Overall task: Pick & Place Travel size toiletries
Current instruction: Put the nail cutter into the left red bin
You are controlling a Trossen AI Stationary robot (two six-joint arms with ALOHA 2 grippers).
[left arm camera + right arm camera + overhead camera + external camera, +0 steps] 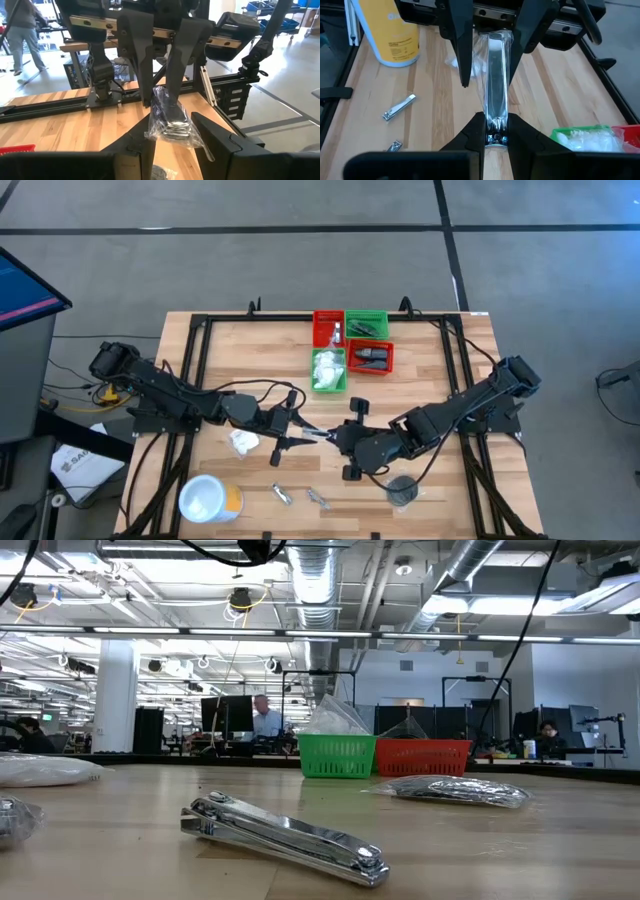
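No legible text, yellow tub (395, 35) bears faint unreadable white lettering

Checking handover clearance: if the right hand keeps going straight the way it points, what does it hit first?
Probably the left hand: it faces the right hand head-on, with only the wrapped nail clipper between them. Depth is hard to judge.

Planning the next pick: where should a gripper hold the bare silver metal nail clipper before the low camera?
Probably the middle of the silver metal nail clipper, gripped across its narrow width, coming straight down. It lies flat and low on the wooden table, long and thin, offering little from the side.
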